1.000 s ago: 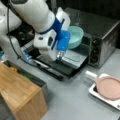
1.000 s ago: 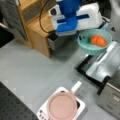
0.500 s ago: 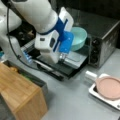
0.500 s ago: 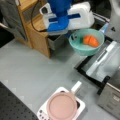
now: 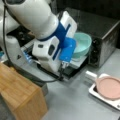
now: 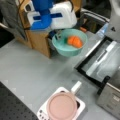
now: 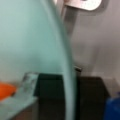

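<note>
I saw my gripper [image 6: 57,37] clamped on the rim of the teal bowl [image 6: 71,43], one finger [image 7: 30,82] inside the bowl and the other outside it. The bowl hung in the air, held by its left edge in a front view. An orange thing [image 6: 75,41] lay inside the bowl, a bit right of the middle. Just behind the gripper stood a wooden box [image 6: 37,41]. To the right of the bowl lay the open door of the toaster oven [image 6: 105,60], flat and shiny. Nearer to me on the grey table [image 6: 32,72], well apart from the bowl, sat a pink pan [image 6: 62,106] on a small white stove [image 6: 81,106].
</note>
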Available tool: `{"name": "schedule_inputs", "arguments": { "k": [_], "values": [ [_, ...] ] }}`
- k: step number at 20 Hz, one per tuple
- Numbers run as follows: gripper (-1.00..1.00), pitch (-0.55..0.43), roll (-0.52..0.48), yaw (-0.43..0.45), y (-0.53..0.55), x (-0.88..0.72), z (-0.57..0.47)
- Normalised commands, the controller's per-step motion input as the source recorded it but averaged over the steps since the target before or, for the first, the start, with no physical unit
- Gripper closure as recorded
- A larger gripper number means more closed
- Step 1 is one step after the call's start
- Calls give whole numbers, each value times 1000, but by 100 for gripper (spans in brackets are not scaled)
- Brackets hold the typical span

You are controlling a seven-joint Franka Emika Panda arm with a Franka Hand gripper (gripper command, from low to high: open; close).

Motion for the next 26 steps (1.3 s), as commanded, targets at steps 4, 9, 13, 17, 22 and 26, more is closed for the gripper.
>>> {"name": "schedule_inputs", "arguments": {
  "k": [4, 9, 13, 17, 22, 26],
  "values": [
    [100, 360, -54, 229, -510, 625, 182],
    [100, 345, -61, 256, -505, 718, 85],
    [100, 315, -77, 308, -449, 608, 74],
    [100, 282, -101, 332, -382, 481, 94],
    [100, 275, -140, 326, -398, 532, 12],
    [100, 300, -152, 285, -343, 606, -22]
  ]
}}
